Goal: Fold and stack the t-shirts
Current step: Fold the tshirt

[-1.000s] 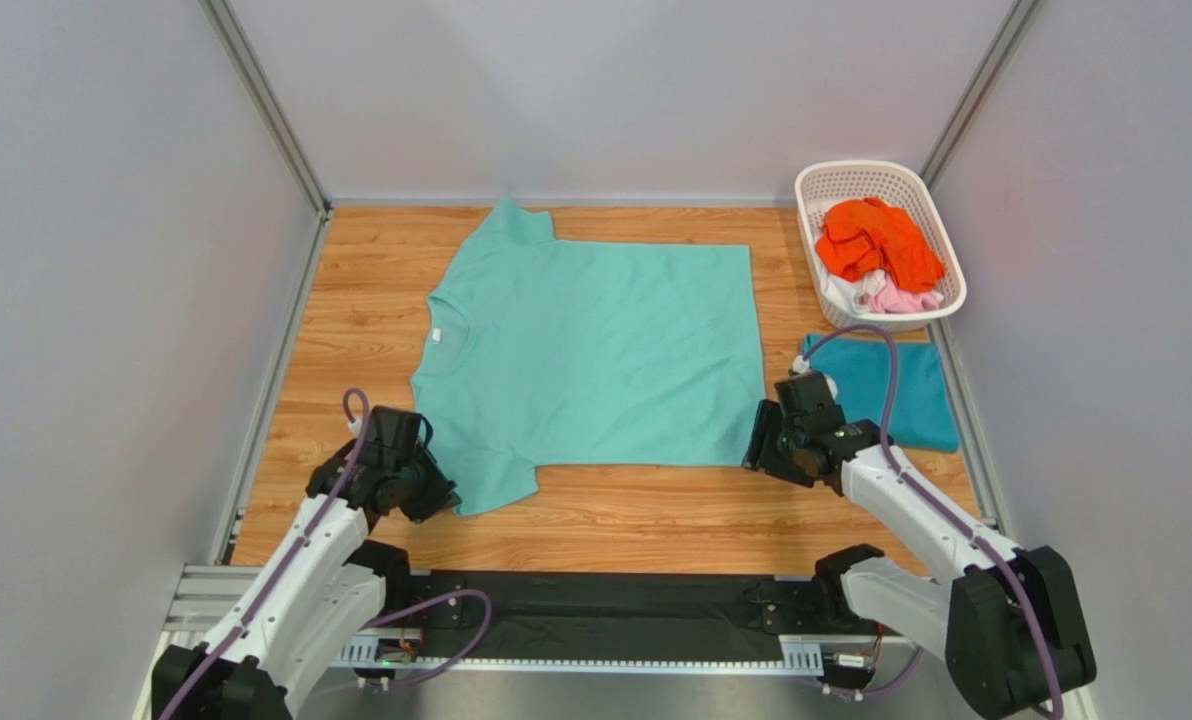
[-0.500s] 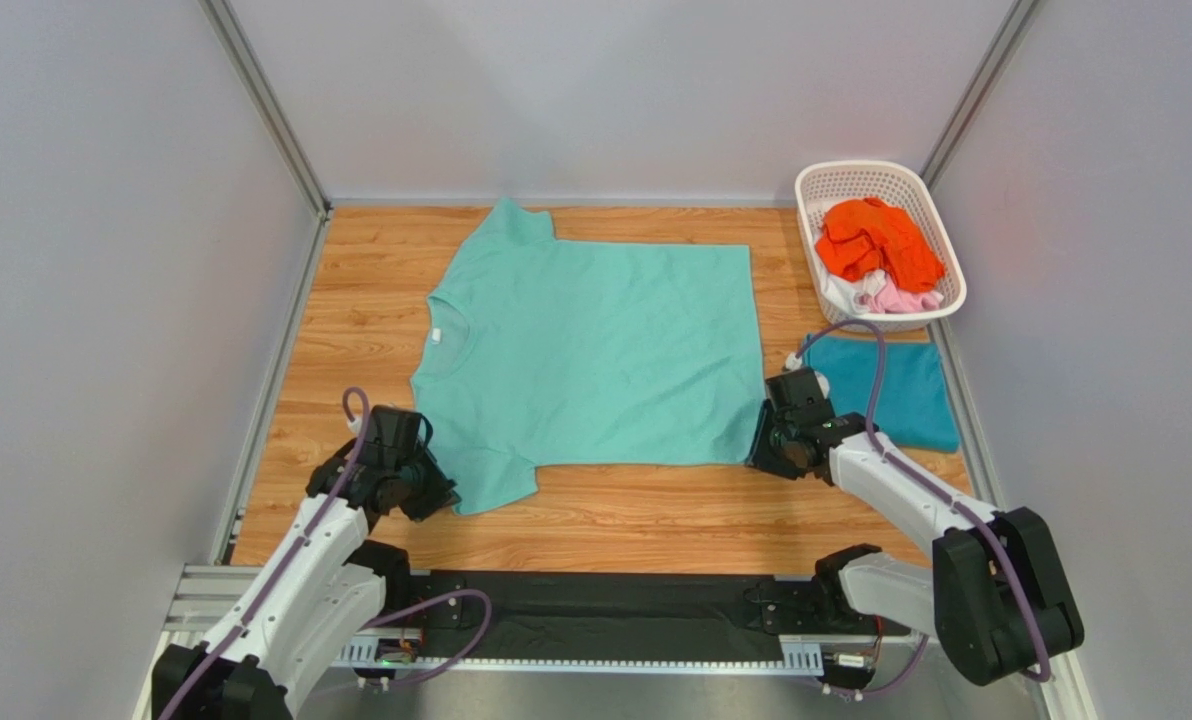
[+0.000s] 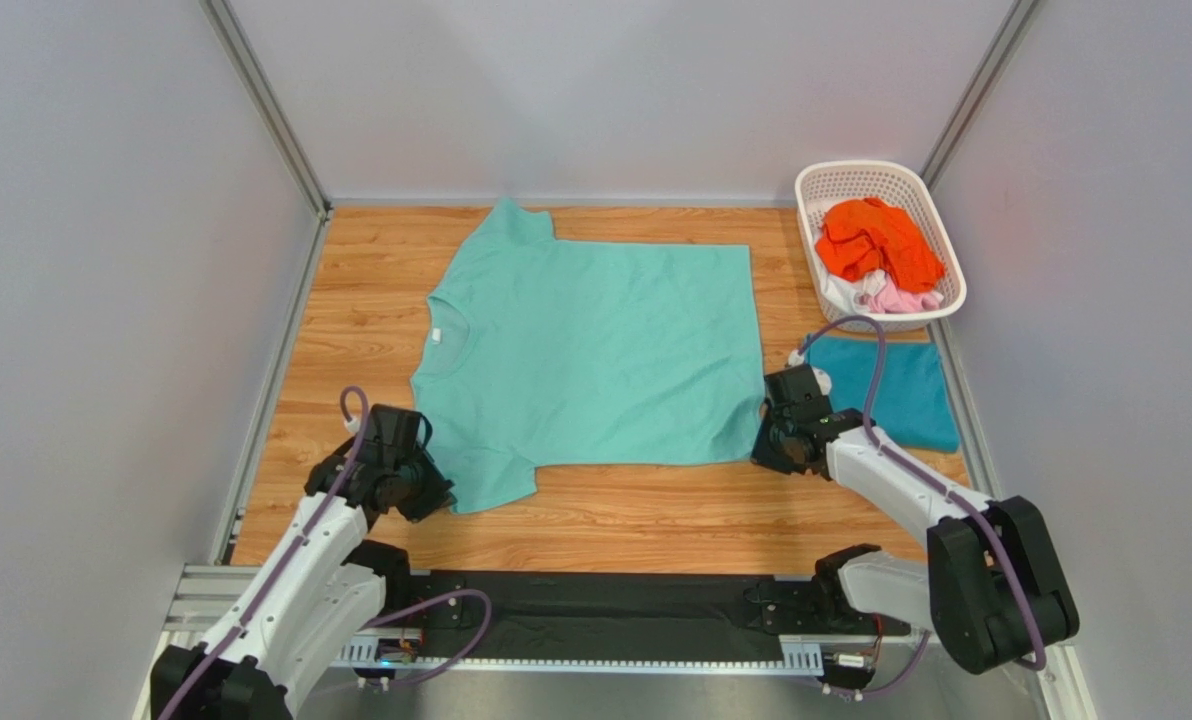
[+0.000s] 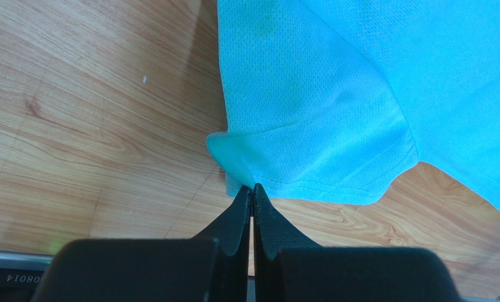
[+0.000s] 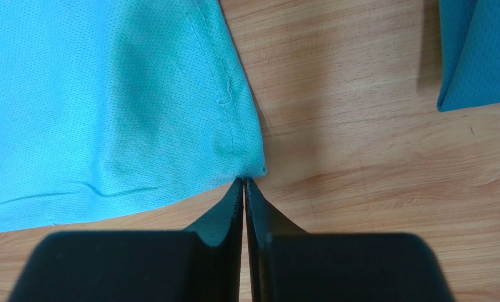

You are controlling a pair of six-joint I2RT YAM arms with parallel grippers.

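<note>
Jaws pressed together at mint tee (image 3: 595, 353) sleeve and hem; wood-grain table (image 3: 362, 285), grey walls (image 3: 106, 225)

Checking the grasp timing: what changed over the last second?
The right gripper edged in toward the mint shirt and closed on its near hem corner. The left gripper stayed shut on the sleeve; the teal shirt and basket did not move.

mint green tee (image 3: 595, 353) spread flat mid-counter (image 3: 362, 300), collar left, hem right, one sleeve far side, other near. teal tee (image 3: 906, 393) folded, just right of it. orange tee (image 3: 876, 240), pink tee (image 3: 903, 300), white tee (image 3: 843, 293) bunched up in basket (image 3: 873, 167), far right corner.
</note>
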